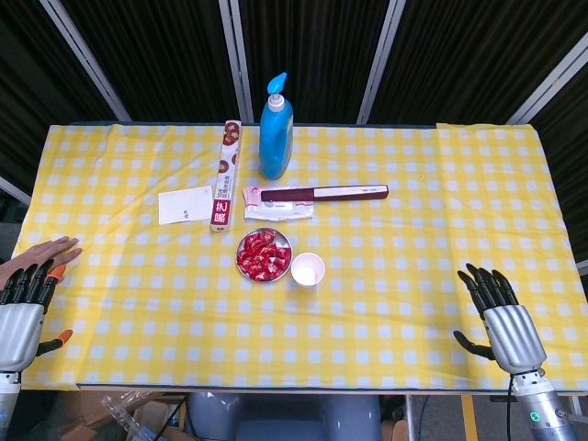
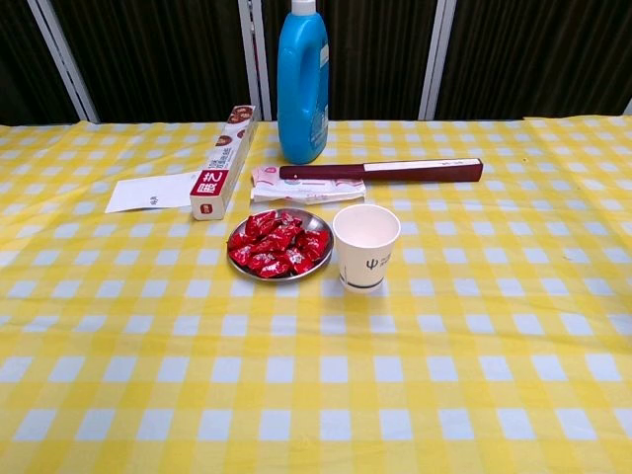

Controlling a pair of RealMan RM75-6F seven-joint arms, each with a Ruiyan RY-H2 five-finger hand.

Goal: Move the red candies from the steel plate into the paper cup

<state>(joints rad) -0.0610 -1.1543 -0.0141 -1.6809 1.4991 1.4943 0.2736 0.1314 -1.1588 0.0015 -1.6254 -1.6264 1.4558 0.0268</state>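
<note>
Several red candies [image 1: 262, 254] [image 2: 277, 242] lie heaped on a small steel plate [image 1: 243, 269] [image 2: 253, 273] near the middle of the yellow checked table. A white paper cup [image 1: 308, 269] [image 2: 366, 246] stands upright just right of the plate, almost touching it. My left hand [image 1: 24, 299] hovers over the table's front left edge, fingers apart, holding nothing. Far to the front right hovers my right hand [image 1: 499, 309], also with spread fingers and nothing in it. Both are well away from the plate. The chest view shows neither hand.
Behind the plate lie a pink packet [image 1: 276, 204], a dark red long box [image 1: 323, 193] and a tall blue pump bottle [image 1: 276, 131]. A narrow red-and-white carton [image 1: 225, 175] and a white card [image 1: 185, 204] lie to the back left. A person's hand [image 1: 46, 252] rests at the left edge.
</note>
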